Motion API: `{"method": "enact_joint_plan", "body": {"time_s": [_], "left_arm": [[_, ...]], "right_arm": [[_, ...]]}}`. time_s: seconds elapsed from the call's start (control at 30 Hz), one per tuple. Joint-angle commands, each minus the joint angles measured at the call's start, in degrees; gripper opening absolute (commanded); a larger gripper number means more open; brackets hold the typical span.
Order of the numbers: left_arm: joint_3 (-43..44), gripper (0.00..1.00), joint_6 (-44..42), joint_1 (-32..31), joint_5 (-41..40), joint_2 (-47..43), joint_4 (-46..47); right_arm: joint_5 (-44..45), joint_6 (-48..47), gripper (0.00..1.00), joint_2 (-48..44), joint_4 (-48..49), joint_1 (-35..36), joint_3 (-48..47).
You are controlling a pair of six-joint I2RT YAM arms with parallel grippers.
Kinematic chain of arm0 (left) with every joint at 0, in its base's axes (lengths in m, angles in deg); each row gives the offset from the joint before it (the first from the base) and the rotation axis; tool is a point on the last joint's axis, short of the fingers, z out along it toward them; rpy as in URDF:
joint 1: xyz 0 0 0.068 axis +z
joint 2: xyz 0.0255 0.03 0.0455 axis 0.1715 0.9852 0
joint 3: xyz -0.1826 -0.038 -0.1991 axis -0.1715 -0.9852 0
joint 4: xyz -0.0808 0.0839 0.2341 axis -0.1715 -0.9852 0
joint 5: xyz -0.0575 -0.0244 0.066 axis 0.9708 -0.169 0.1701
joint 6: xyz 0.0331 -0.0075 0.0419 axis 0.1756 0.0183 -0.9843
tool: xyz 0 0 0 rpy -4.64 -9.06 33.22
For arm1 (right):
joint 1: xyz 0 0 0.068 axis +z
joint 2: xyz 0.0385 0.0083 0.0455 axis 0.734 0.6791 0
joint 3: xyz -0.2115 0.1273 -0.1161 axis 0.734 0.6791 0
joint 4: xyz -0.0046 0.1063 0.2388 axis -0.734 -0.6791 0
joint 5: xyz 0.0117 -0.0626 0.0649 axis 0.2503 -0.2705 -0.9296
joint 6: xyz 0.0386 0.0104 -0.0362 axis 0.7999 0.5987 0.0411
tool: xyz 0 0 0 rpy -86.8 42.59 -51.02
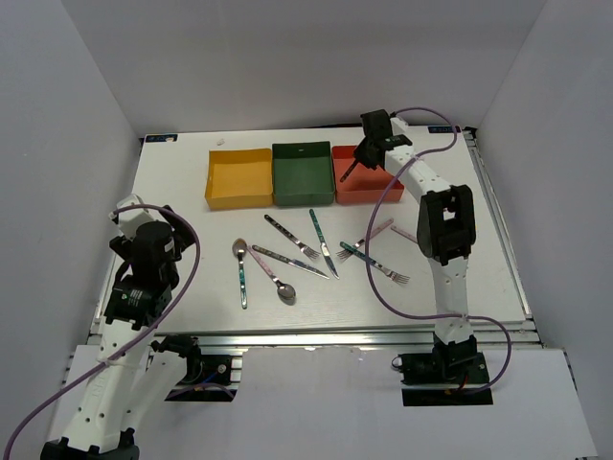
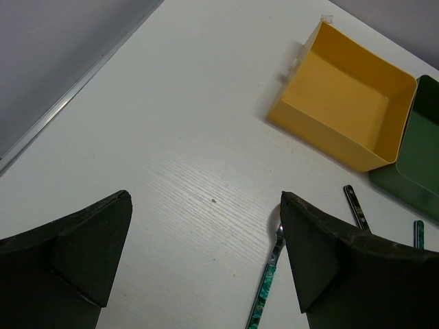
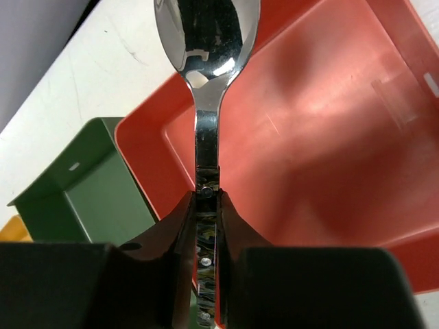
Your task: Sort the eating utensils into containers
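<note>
My right gripper [image 3: 207,199] is shut on the dark patterned handle of a spoon [image 3: 208,41] and holds it over the near left part of the red box [image 3: 329,137]. In the top view the right gripper [image 1: 356,165] hangs over the red box [image 1: 375,188], with the green box [image 1: 303,172] and the yellow box [image 1: 238,179] to its left. Several utensils lie mid-table: a teal spoon [image 1: 240,268], a pink spoon [image 1: 273,278], a teal knife [image 1: 321,242] and a teal fork [image 1: 375,263]. My left gripper [image 2: 206,205] is open and empty above bare table, left of the teal spoon [image 2: 271,274].
The table sits between white walls on three sides. A metal rail [image 1: 316,331] runs along the near edge. The right arm's purple cable [image 1: 378,278] loops over the utensils. The yellow box [image 2: 343,103] and the green box [image 2: 418,151] lie ahead of the left gripper.
</note>
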Motion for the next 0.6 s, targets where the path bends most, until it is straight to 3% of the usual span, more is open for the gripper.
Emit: {"method": "enact_joint_plan", "body": {"time_s": [0.0, 0.03, 0.13, 0.37, 0.47, 0.5, 0.57], "left_arm": [[-0.03, 0.98, -0.74, -0.21, 0.59, -0.08, 0.58], [-0.11, 0.98, -0.74, -0.12, 0.76, 0.09, 0.66], [-0.03, 0.98, -0.92, -0.21, 1.20, 0.80, 0.66], [0.06, 0.98, -0.92, -0.03, 0.94, 0.45, 0.58], [-0.03, 0.98, -1.00, -0.03, 1.03, 0.88, 0.84], [-0.03, 0.98, -1.00, -0.12, 1.29, 1.41, 0.93], [0.32, 0.98, -1.09, -0.03, 1.56, 3.60, 0.49]], "right_arm": [[2.06, 2.59, 0.17, -1.63, 2.14, -0.32, 0.26], [2.14, 2.50, 0.29, -1.72, 1.97, -0.32, 0.52], [2.05, 1.45, 0.47, -2.95, 1.62, -0.24, 0.96], [2.15, -0.31, 0.57, -11.47, 3.81, -0.24, 7.38], [-1.97, -7.32, 0.61, -14.72, 3.64, 1.51, 6.51], [-7.73, -10.30, 0.62, -14.99, 2.85, 3.70, 5.72], [-9.72, -19.27, 0.79, -14.56, -1.78, 9.65, 3.00]]}}
